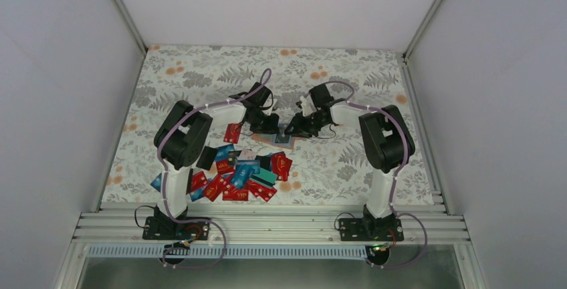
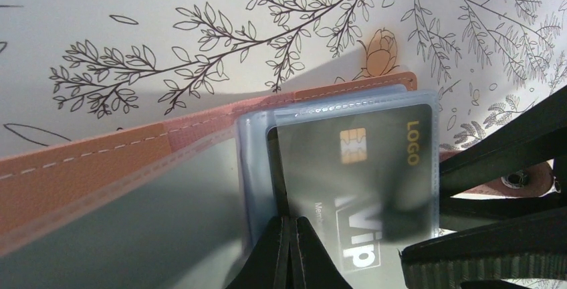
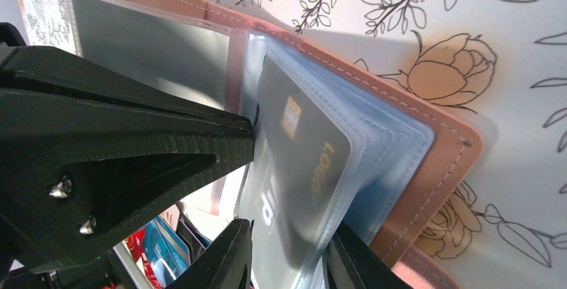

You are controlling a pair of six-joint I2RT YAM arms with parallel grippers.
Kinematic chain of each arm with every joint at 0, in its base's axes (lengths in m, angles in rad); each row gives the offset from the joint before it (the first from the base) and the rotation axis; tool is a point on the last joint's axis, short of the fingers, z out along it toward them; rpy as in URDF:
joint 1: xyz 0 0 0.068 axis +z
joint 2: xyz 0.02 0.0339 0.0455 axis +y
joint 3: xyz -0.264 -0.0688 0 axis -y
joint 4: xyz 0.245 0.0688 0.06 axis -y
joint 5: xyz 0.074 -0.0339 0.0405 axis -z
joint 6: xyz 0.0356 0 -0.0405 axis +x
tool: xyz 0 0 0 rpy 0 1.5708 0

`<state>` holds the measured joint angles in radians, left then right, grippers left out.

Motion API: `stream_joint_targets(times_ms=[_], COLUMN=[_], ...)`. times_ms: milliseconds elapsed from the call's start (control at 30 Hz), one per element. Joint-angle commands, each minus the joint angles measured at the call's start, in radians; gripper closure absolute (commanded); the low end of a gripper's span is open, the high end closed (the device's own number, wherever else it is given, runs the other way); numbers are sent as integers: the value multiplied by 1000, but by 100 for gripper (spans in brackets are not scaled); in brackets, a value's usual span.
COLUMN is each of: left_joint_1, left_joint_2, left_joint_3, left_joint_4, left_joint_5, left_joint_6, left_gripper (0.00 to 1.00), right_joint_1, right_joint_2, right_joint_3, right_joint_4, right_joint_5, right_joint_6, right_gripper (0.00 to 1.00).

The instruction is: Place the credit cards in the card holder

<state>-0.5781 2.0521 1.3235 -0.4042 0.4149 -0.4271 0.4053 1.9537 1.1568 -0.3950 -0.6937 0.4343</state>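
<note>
The card holder (image 1: 283,139) lies open at the middle of the table (image 1: 348,68), with the heap of loose credit cards (image 1: 237,175) at its 7 o'clock and one red card (image 1: 233,132) alone at its 9 o'clock; a black card (image 2: 374,168) looks all but seated in the top clear sleeve (image 2: 257,168), showing hazily through the plastic; the left gripper (image 2: 291,249) reaches in from 9 o'clock with its fingers pressed together and their tips at the card's fold-side edge, though I cannot tell whether they nip a sliver of it or merely push; the right gripper (image 3: 287,262) reaches in from 3 o'clock with a finger on either side of the sleeve bundle, and it is not clear whether it bears down on it. The main danger, as I judge it, lies in the withdrawal; if the left fingers do grip the edge and draw back before parting, the card will ride out with them; a further shove could buckle the soft sleeve, or drive the holder towards 3 o'clock if the right-hand hold is loose; a hard pinch across the card could stall the last of the insertion; and freeing the bundle early might let the pages flop over the next empty pocket.
</note>
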Motion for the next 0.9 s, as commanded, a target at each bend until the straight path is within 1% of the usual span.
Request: stream_joint_targets(times_ms=[0, 200, 633, 867], left_joint_1=[-13, -14, -13, -14], left_joint_2=[45, 42, 43, 43], left_joint_3=[-29, -29, -20, -20], left_joint_4=[-11, -12, -18, -20], left_joint_5=[-21, -22, -22, -22], left_joint_6=[-3, -2, 1, 0], left_gripper=[98, 98, 98, 98], right_joint_1=[23, 25, 36, 46], right_joint_2=[-2, -36, -56, -55], right_joint_3=[37, 40, 70, 79], right_joint_4=[-45, -110, -137, -124], right_joint_5=[42, 160, 175, 152], right_joint_6=[-8, -18, -13, -6], right_gripper=[71, 70, 70, 71])
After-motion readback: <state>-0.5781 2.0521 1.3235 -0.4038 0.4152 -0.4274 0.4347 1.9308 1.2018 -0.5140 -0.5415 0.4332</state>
